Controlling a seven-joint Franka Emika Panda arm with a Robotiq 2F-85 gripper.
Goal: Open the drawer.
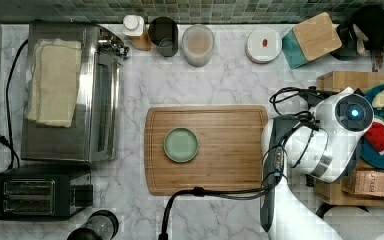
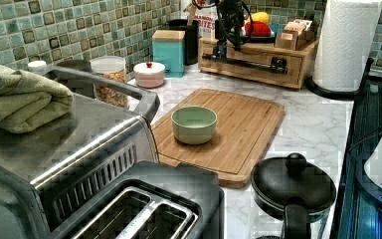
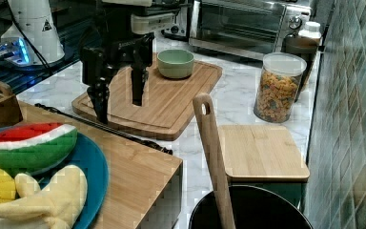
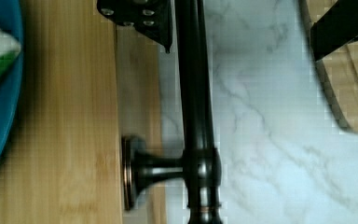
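The light bamboo-wood drawer [image 2: 251, 63] is sitting in a low wooden cabinet on the marble counter [image 1: 135, 90], against the tiled wall at the far side of the left view, and its front appears flush with the cabinet. Its long dark metal bar handle [image 4: 196, 116] is running along the drawer front, standing off it on a round-based post [image 4: 142, 172].

The black gripper [image 3: 119, 95] is hanging over that handle with its fingers spread apart. In the wrist view one finger [image 4: 144, 18] is lying between the drawer front and the bar, the other [image 4: 340, 23] is well out over the counter, and neither is pressing on the bar.

On top of the drawer cabinet, a blue plate [image 3: 88, 171] is carrying a toy watermelon slice [image 3: 28, 145] and a pale yellow toy banana [image 3: 47, 200].

Just beside the drawer, the rounded-corner bamboo cutting board [image 1: 230, 150] is lying flat on the counter. A pale green bowl [image 2: 194, 124] is standing on the board; nothing can be made out inside it.

Between the board and the tiled wall, a clear lidded jar [image 3: 279, 88] is holding multicoloured cereal. A black utensil crock [image 3: 252, 210] beside the drawer cabinet is holding a wooden spoon handle [image 3: 212, 152], and a teal box with a wooden lid [image 2: 169, 50] is standing next to it.
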